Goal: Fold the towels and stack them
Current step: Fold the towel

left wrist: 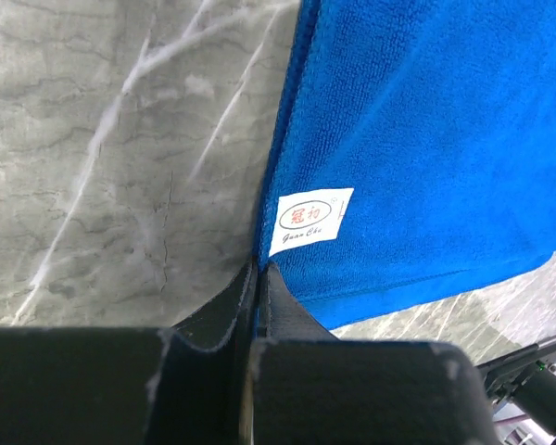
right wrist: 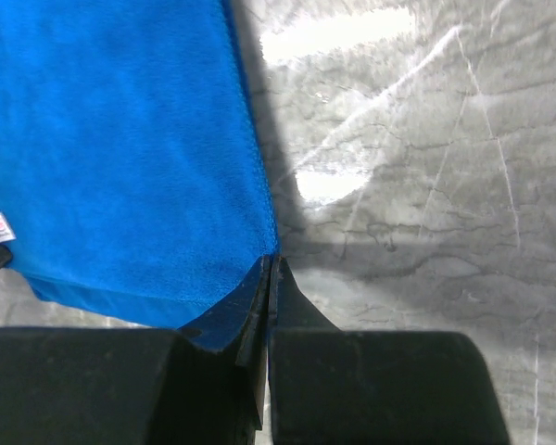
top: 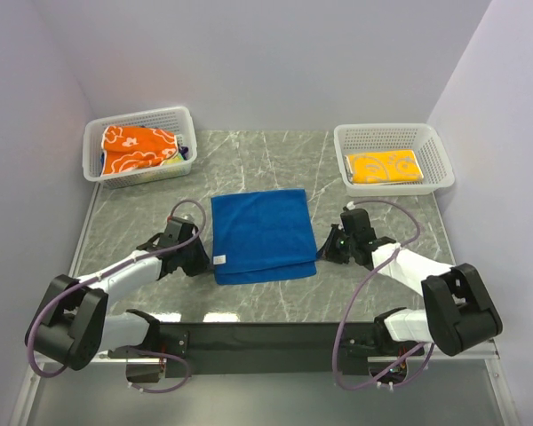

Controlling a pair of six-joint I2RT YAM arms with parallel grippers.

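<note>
1. Grey marbled worktop, pale walls behind.
2. Left hand is closed, pinching the blue towel at its near left edge. Right hand is closed on the near right corner, seemingly readying another fold.
3. Blue towel lies flat mid-worktop, doubled over.
4. Orange towel waits crumpled in the far-left basket.
5. Yellow towel lies folded in the far-right basket.

Overhead view looks down; both wrist views closely share the blue towel.

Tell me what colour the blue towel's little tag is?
White with red writing. The tag on the blue towel shows best in the left wrist view.
</note>
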